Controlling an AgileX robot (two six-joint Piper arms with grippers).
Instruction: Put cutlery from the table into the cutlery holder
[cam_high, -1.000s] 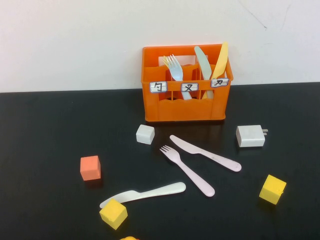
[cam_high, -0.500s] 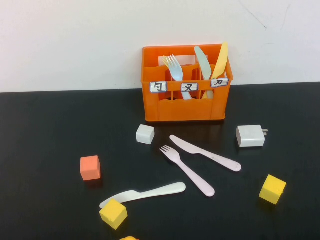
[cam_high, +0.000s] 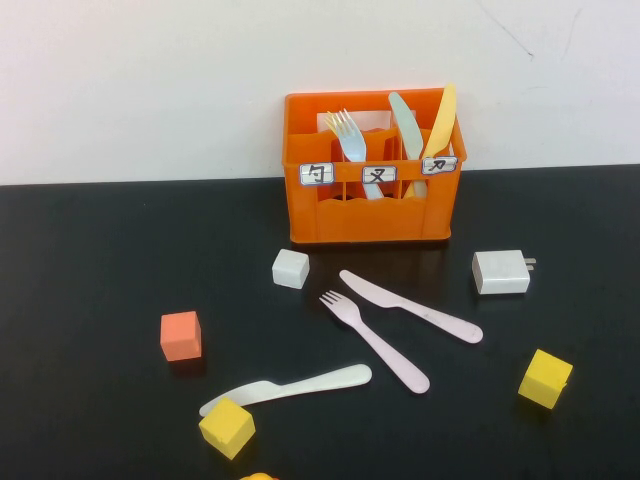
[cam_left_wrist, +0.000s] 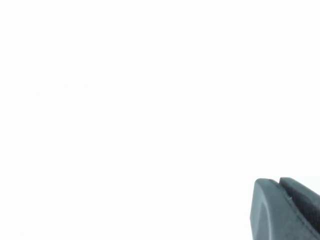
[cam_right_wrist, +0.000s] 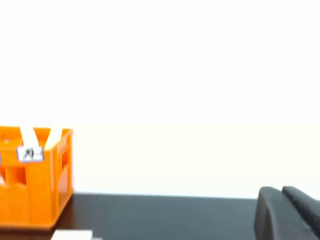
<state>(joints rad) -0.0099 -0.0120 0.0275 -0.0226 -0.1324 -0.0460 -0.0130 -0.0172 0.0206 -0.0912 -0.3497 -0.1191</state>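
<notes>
On the black table (cam_high: 90, 260), in the high view, lie a pale pink knife (cam_high: 410, 305), a pale pink fork (cam_high: 375, 342) beside it, and a whitish knife (cam_high: 290, 388) nearer the front. The orange cutlery holder (cam_high: 370, 215) stands at the back against the wall, with a light blue fork (cam_high: 350, 140), a green knife (cam_high: 405, 125) and a yellow knife (cam_high: 440, 120) upright in it. Neither arm shows in the high view. My left gripper (cam_left_wrist: 278, 181) is shut and empty against a white background. My right gripper (cam_right_wrist: 281, 189) is shut and empty, well off to one side of the holder (cam_right_wrist: 35, 185).
A white cube (cam_high: 290, 268) sits in front of the holder, and a white charger block (cam_high: 501, 271) lies to the right. An orange cube (cam_high: 181, 335) is at the left. One yellow cube (cam_high: 227, 428) touches the whitish knife's tip; another (cam_high: 545, 378) sits front right.
</notes>
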